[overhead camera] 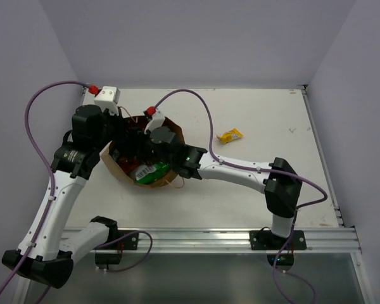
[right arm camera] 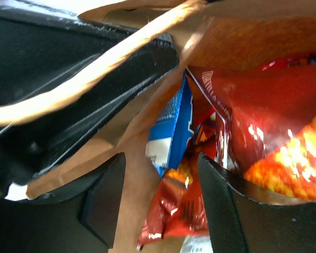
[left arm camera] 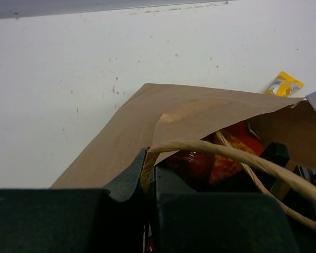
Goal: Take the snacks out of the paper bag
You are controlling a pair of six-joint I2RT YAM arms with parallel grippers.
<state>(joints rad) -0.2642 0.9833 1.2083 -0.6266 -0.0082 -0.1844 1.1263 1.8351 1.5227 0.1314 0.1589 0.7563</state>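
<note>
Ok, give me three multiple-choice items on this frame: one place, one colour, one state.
1. Where is the yellow wrapper? A on the table, right of the bag; B inside the bag; C under the bag.
2. Colour of the packet between the right gripper's jaws? A green; B blue; C purple.
3. The right gripper is: A shut on a handle; B out of view; C open.
A, it lies on bare table apart from the bag; B, the wrist view shows blue; C, its jaws stand apart.
</note>
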